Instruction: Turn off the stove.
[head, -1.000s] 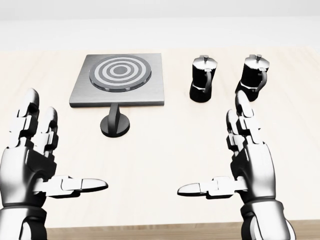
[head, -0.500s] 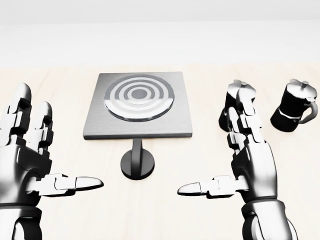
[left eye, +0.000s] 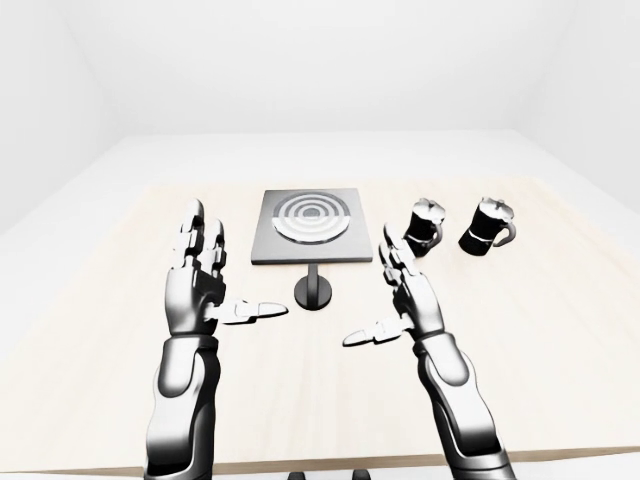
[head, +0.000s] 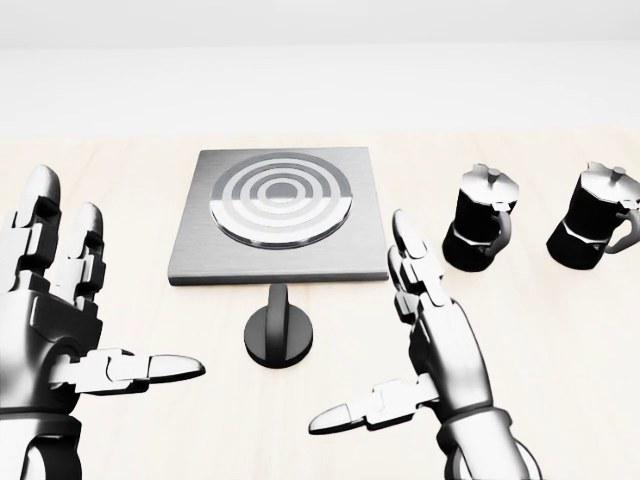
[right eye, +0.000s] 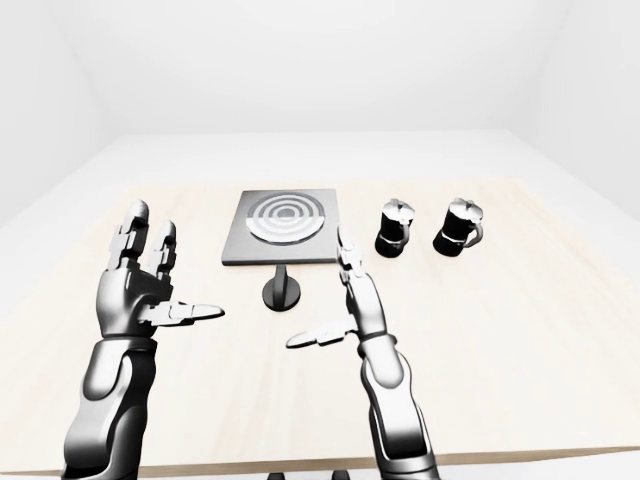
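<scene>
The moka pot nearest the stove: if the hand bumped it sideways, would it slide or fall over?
The moka pot is taller than its base is wide, so a high bump would probably tip it. It looks like rigid metal on a smooth table, so a low push might slide it. Its side handle could make it pivot.

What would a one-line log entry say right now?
stove knob: untouched | right hand: open, beside knob | left hand: open, idle | moka pots: right of stove

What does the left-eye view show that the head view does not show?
Only the left-eye view shows both forearms down to the table's near edge, and the white walls behind. Only the head view shows the burner rings and the knob large and clear. Both show the stove, two moka pots, and the open left hand and right hand, touching nothing.
</scene>
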